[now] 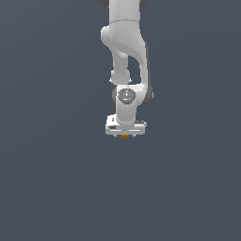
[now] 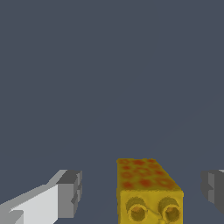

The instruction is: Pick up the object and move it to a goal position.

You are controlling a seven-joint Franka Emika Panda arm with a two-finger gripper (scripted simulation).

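The jaws stand apart, one grey-tipped finger low at the left of the wrist view and the other just showing at the right edge, neither touching anything. The gripper straddles the object — a yellow block with orange-red spots on its upper face and two round, eye-like marks on the end face nearest the camera. It sits in the gap between the fingers, a little closer to the right-hand one than the left, with clear space on both sides.

The block's long axis runs away from the camera, into the picture, so it lies across the line on which the fingers would close. That looks to me the relation that matters: closing should bring the pads onto its two long sides, the narrow way. The slight off-centre suggests one pad would meet it first and nudge it.

In the exterior view the gripper hangs straight down from the white arm at the middle of the frame, and the object is only an orange speck right under the hand — no shape, no markings, no finger gap to read. What that view adds is the arm's upright posture and a plain grey-blue ground; I see no goal marker in either picture.
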